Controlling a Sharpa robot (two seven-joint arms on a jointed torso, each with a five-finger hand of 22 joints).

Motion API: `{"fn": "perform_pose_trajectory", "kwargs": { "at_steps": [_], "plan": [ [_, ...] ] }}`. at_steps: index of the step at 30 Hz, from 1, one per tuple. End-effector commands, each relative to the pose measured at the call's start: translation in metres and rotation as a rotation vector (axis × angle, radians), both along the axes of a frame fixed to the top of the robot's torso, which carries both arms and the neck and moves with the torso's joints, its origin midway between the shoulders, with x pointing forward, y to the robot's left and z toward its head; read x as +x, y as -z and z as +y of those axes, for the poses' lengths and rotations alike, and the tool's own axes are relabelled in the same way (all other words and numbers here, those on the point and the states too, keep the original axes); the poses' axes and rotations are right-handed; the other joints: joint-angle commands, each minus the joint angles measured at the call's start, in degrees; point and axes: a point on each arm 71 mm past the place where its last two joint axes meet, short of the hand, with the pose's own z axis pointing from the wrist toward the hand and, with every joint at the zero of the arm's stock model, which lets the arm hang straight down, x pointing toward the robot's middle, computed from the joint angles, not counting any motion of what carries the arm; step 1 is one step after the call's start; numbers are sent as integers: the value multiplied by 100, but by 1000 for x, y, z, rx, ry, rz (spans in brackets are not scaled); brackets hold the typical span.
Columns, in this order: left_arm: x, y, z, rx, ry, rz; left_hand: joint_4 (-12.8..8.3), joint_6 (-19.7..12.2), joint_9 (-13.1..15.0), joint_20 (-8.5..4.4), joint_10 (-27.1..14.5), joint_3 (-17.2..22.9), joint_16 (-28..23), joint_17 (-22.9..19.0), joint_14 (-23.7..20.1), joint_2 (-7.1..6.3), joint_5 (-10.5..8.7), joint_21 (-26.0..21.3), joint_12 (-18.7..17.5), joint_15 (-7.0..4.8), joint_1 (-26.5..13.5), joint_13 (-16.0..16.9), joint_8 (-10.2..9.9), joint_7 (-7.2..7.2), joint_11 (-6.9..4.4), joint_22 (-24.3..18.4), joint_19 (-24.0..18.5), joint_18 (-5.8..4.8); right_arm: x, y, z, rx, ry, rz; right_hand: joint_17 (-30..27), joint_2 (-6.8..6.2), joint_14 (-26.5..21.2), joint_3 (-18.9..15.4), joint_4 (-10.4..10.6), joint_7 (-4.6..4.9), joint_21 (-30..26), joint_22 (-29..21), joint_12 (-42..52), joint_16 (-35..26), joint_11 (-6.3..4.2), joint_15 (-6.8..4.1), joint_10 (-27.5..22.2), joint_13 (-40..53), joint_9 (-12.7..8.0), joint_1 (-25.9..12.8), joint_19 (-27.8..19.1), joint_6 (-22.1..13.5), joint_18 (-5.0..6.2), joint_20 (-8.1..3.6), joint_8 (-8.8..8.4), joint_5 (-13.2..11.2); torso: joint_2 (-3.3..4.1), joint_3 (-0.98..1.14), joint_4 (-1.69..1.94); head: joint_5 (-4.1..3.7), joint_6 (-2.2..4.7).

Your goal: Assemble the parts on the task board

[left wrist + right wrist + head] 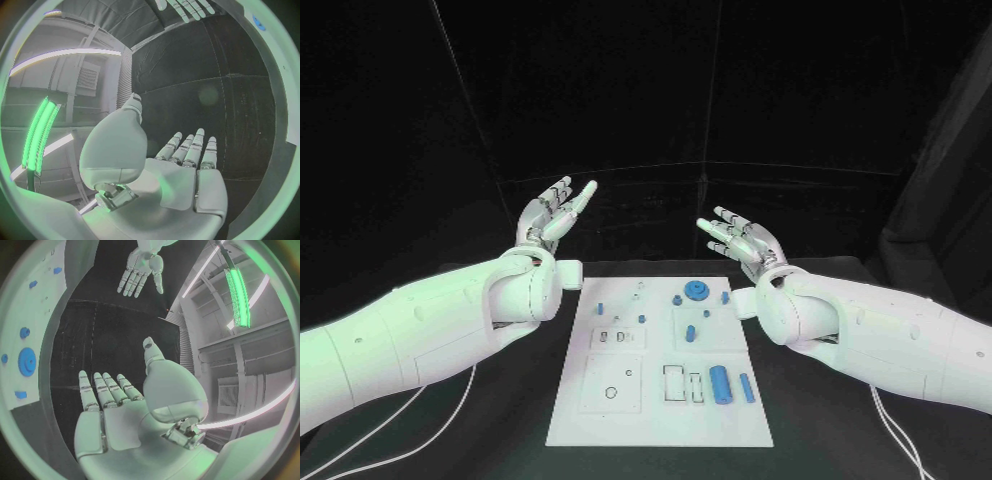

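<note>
Black curtains enclose the work area, and the black desk point(473, 420) carries the task board point(661, 425), a white plate lying flat and centred between the two arms. This central position puts every part of it within reach of either arm.

The left hand point(554, 214) is raised above the far left corner of the board, palm turned inward, fingers straight and apart. It grasps nothing. The right hand point(744, 243) is raised at the far right corner in the same released state, fingers spread and empty. Both hands stand well clear of the board, which leaves the head camera an unobstructed view of all parts.

Loose blue parts lie on the white surface. A round toothed wheel point(695, 291) sits near the far edge, with smaller round pieces point(727, 296) just beside it. Two blue cylinders point(720, 384) lie side by side near the right edge, next to empty rectangular outlines point(674, 381). Several small pegs point(620, 320) occupy the left half.

Judgement: assembly has not begun; the raised, open posture reads as a ready position. The next move calls for choosing one part and lowering a hand onto it. The small pegs are likely to be the hardest to pick up cleanly.
</note>
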Motion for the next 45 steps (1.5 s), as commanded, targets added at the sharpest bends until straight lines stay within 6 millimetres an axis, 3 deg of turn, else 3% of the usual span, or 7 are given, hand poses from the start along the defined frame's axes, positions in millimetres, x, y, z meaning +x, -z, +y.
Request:
{"fn": "perform_pose_trajectory", "kwargs": {
  "at_steps": [1, 7, 15, 24, 30, 36, 45],
  "plan": [
    [1, -4, -3, -50, 49, -41, 35, 36, 6, 32, 54, 4, 22, 8, 48, -6, 30, 21, 24, 13, 69, 6, 19, 422, -7, 8, 7, 57, 2, 0, 11, -23, -187, 17, 70, 100, 857, 95, -291, 760, 156, 88, 94, 113, 143, 115, 739, 58, 53, 556, 700, 523, 223, 35, 85, 48, 0, 0, 0, 1, 0],
    [1, -4, -3, -50, 49, -41, 33, 61, 10, 47, 116, 32, 41, 22, 131, 41, 21, 47, 34, 46, 55, 13, 25, 478, 49, 26, 71, 51, 6, 0, 12, -37, -230, 22, 195, 81, 3141, 277, -670, 639, 648, 275, 411, 486, 95, -3, 3009, 190, 186, 918, 2400, 2105, 631, 35, 326, 112, 0, 0, 0, 1, 0],
    [-4, -4, 13, -58, 69, -37, 13, 457, 50, 58, 574, 195, 181, 105, 788, 259, -4, 177, 86, 140, 180, 52, 85, 590, 166, 94, 371, -27, 21, -12, -26, -393, -105, -197, 187, 84, 4170, 483, -1026, 504, 924, 275, 484, 593, -165, -290, 3978, 171, 244, 1081, 3166, 3765, 747, -123, 474, 108, 132, 8, 30, 7, -38],
    [-15, -9, 18, -62, 112, -58, -86, 1999, 169, 54, 2775, 427, 677, 271, 2560, 556, -38, 770, 442, 193, 624, 200, 329, 597, 315, 353, 1873, -98, 29, -30, -25, -594, -178, -316, 199, 100, 4986, 731, -1226, 362, 1213, 300, 409, 604, -374, -581, 4669, 170, 236, 1149, 3920, 4333, 736, -436, 437, -53, 335, 26, 98, -8, 60],
    [-29, -14, 22, -74, 160, -54, -350, 3339, 239, 18, 4000, 367, 892, 304, 3467, 739, -45, 1296, 624, -73, 811, 234, 504, 579, 101, 516, 3368, 122, 36, -44, -19, -805, -251, -401, 209, -20, 5597, 898, -1229, 238, 1592, 442, 406, 665, -559, -813, 5222, 186, 253, 1268, 4534, 4729, 733, -722, 467, -69, 527, -13, 161, -106, 105],
    [-41, -18, 14, -87, 231, -53, -549, 3753, 230, -105, 4504, 294, 943, 327, 3957, 878, -43, 1422, 693, -213, 857, 230, 558, 506, -21, 497, 3870, 136, 40, -44, -7, -1078, -342, -443, 266, -216, 6488, 1002, -1223, 162, 2233, 754, 267, 933, -681, -1065, 5441, 180, 237, 1298, 5203, 4884, 732, -1026, 384, 51, 692, -46, 244, -216, 116],
    [-55, -22, 4, -108, 301, -53, -634, 3798, 212, -109, 4549, 275, 866, 304, 3959, 927, -44, 1378, 640, -210, 887, 218, 524, 497, -27, 449, 3898, 132, 40, -39, 12, -1338, -424, -461, 562, -395, 7025, 1107, -1209, 100, 2950, 1143, 176, 1892, -736, -1199, 5249, 174, 225, 1011, 5628, 4876, 713, -1189, 233, -52, 916, -80, 327, -333, 127]
  ]
}}
